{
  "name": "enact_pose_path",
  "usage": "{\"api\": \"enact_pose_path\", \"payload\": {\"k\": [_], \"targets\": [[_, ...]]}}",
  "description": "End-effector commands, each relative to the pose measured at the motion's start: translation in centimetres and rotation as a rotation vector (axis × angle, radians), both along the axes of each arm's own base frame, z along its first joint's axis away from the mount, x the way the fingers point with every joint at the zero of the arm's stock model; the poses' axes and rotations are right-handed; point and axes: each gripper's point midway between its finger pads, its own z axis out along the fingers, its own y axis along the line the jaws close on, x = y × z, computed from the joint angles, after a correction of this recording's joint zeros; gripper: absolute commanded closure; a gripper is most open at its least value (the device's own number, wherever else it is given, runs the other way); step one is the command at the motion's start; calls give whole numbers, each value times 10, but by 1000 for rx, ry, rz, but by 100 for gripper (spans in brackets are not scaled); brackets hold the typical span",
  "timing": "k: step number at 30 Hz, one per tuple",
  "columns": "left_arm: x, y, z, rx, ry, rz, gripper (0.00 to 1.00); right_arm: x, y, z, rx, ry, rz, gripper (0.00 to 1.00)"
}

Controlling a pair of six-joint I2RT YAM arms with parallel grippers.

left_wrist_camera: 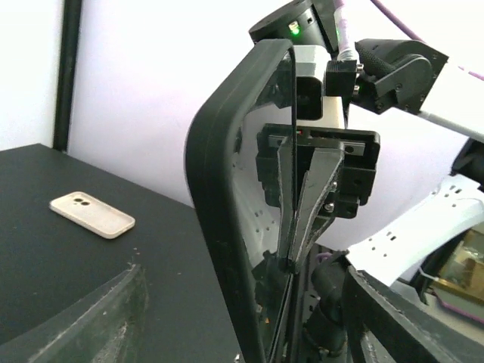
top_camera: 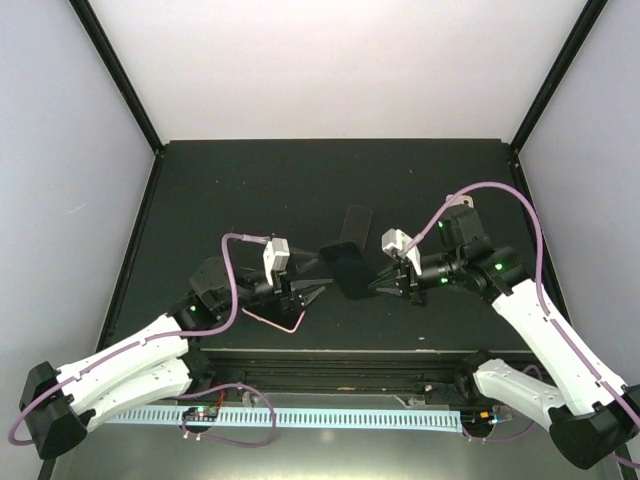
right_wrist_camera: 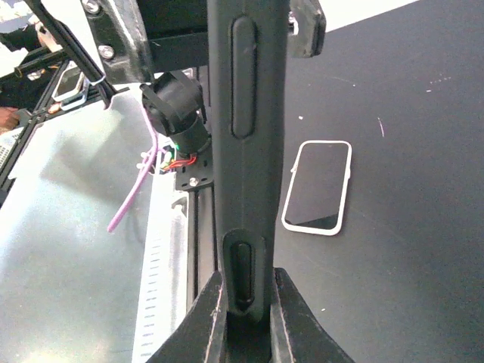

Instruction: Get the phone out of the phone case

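The right gripper (right_wrist_camera: 248, 299) is clamped on the phone case (top_camera: 348, 270), a thick matte black rubbery shell with rounded corners and oblong button bumps, standing upright between the two arms. Its inner face is glossy and mirrors the fingers. The left gripper (top_camera: 312, 293) has its fingers apart, just beside the case

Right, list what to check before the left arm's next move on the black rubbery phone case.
1. Right gripper shut on the black rubbery phone case, held on edge: ok.
2. Left gripper open: ok.
3. Left fingers touching the case: cannot tell.
4. Glossy-screened phone out of the case: not ok, it sits inside the rim.
5. White-rimmed phone flat on the black table, apart from the held case: ok.
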Motion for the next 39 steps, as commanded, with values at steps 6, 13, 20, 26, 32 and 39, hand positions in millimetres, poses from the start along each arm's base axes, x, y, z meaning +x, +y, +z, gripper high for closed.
{"api": "enact_pose_path", "payload": {"k": [6,13,20,26,32,39], "targets": [[-22,-17,47,-150,-45,-214,43,-21,-1,24,123,-30,46,99],[-21,-28,56,-184,-39,-267,62,-20,1,22,128,0,51,99],[-18,-34,58,-176,-42,-278,79,-18,2,20,134,11,41,99],[-16,-40,52,-155,-27,-293,91,-16,2,19,129,15,30,99],[-16,-43,52,-131,-24,-310,99,-14,3,20,128,15,21,99],[-8,-37,66,-6,22,-283,98,-21,-9,17,23,-74,45,51]]}}
